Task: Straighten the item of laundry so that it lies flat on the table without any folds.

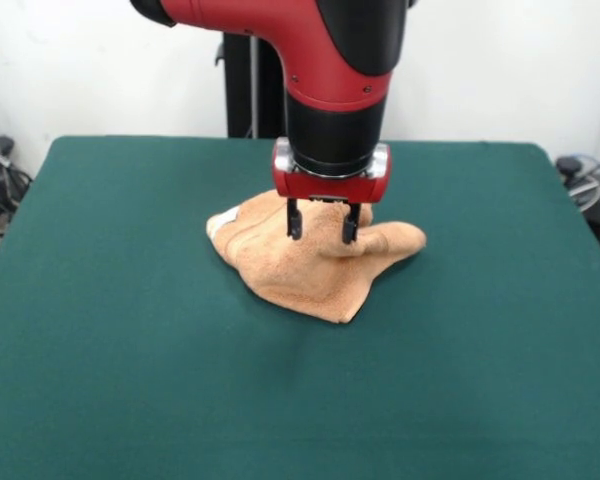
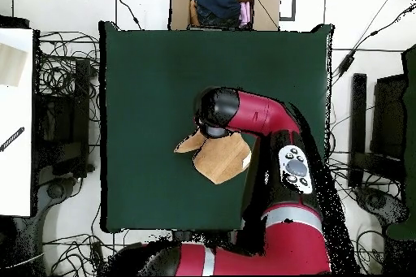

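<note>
The peach-orange towel lies crumpled and folded near the middle of the dark green table, with a small white label at its far left corner. It also shows in the overhead view, partly under the arm. My gripper hangs straight above the towel's near part, its two black fingers spread apart and just over the cloth. It holds nothing.
The green table spreads wide on all sides of the towel. A cardboard box of clothes stands beyond the table's edge opposite the robot. Cables and stands lie on the floor around the table.
</note>
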You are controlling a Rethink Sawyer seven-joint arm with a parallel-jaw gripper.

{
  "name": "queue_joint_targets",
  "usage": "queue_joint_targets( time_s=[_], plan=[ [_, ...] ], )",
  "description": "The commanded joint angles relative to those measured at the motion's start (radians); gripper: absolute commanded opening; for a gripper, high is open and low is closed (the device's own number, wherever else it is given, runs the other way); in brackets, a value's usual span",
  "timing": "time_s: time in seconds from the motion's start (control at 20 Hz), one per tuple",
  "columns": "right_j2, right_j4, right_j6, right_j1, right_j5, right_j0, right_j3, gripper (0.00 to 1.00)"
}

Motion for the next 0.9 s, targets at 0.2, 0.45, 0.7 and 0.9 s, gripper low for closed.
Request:
queue_joint_targets(
  time_s=[0.2,0.45,0.7,0.9],
  plan=[
    [0.065,-0.038,0.07,0.011,-0.071,0.013,0.095,1.0],
    [0.06,-0.038,0.075,0.002,-0.067,0.019,0.101,1.0],
    [0.054,-0.033,0.097,-0.007,-0.07,0.036,0.106,1.0],
    [0.05,-0.028,0.105,-0.012,-0.063,0.046,0.106,1.0]
  ],
)
